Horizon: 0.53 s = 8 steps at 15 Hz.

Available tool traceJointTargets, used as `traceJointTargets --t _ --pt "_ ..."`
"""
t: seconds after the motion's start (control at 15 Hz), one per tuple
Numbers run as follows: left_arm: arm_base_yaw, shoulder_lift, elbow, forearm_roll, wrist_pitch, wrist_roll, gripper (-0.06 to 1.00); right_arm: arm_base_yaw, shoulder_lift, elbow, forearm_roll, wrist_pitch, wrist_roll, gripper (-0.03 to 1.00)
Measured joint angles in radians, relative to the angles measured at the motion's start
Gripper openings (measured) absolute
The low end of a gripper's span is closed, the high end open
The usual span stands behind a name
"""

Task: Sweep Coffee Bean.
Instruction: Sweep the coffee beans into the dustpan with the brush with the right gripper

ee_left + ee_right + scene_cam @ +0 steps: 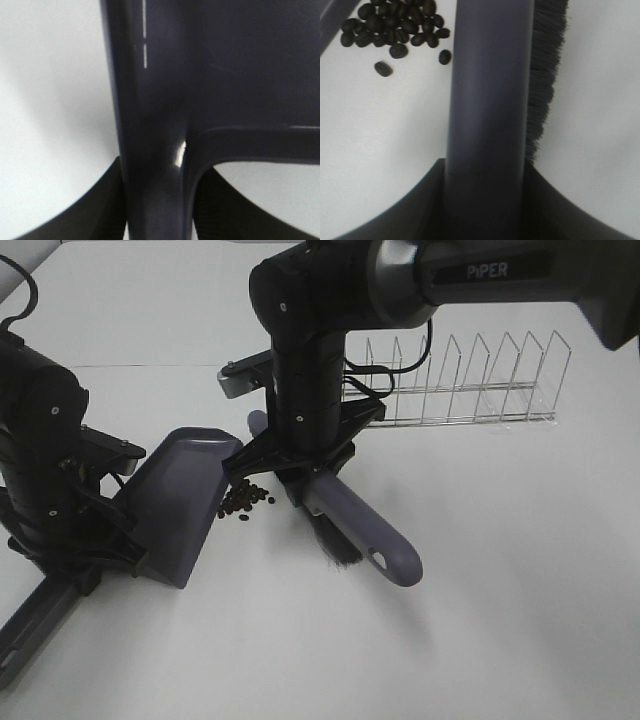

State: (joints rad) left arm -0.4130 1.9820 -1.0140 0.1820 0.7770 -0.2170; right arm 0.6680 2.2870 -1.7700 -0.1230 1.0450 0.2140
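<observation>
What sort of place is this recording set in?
Probably a lab test bench, not a home: a plain white tabletop, a wire rack, and a dustpan beside scattered coffee beans.

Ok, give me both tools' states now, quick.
Left tool: shut on the dustpan handle.
Right tool: shut on the brush handle.

One dustpan point(183, 490), one brush point(368, 533), one wire rack point(470, 421), roughly twenty coffee beans point(243, 500), two robot arms point(305, 360)
</observation>
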Motion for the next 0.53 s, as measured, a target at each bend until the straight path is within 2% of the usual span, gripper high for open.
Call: traceJointTargets --t 0.13,0.53 --pt "0.000 0.001 0.000 -0.023 0.000 0.009 0.34 0.004 0.032 -0.033 0.073 -0.006 -0.028 0.37" --pt "0.000 0.001 0.000 -0.042 0.005 0.006 0.34 0.004 0.063 -0.054 0.346 -0.133 -0.171 0.37"
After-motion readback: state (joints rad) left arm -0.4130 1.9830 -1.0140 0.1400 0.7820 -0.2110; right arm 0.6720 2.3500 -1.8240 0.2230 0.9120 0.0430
